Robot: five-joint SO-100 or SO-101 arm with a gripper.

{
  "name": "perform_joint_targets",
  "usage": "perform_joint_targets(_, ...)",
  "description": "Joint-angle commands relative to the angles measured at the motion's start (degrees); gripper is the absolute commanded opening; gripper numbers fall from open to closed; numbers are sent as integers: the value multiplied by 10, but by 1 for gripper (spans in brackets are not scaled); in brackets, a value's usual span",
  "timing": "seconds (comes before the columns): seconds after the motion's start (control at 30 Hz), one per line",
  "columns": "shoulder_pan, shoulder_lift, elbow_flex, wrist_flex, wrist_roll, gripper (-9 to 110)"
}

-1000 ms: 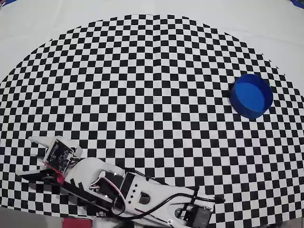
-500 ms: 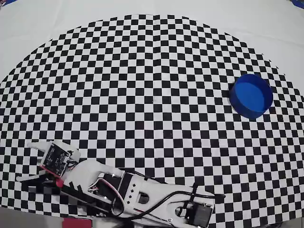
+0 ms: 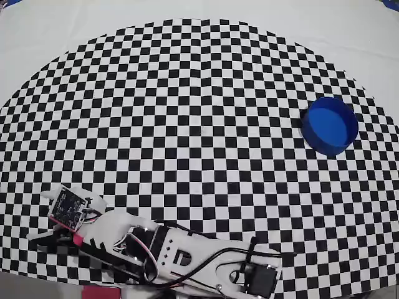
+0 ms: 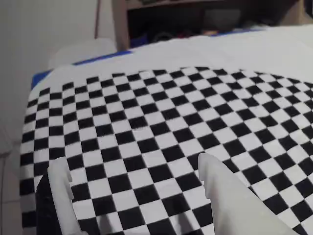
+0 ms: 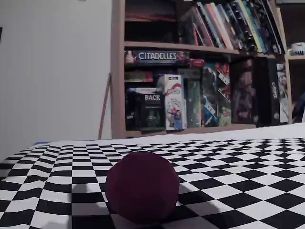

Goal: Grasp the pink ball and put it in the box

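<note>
My gripper [image 4: 132,178] hangs wide open and empty, its white fingers [image 4: 222,188] low in the wrist view over checkered cloth [image 4: 161,112]. The pink ball [image 5: 142,186] sits bottom centre of the fixed view (looking dark maroon there), while the blue box [image 3: 330,125] rests right of centre in the overhead view.

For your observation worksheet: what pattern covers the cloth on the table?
A black-and-white checkerboard on the cloth, clearest in the overhead view.

Wooden bookshelf [image 5: 200,71] against white wall [image 5: 52,67]
</note>
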Motion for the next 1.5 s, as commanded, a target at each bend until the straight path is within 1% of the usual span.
perform_joint_targets(0.0,-1,-24,4,-18,-6,30)
perform_joint_targets(0.2,-3,-71,4,-54,-15,30)
perform_joint_targets(0.7,-5,-150,4,-80,-39,30)
perform_joint_targets(1.47,0,-232,2,-81,-47,30)
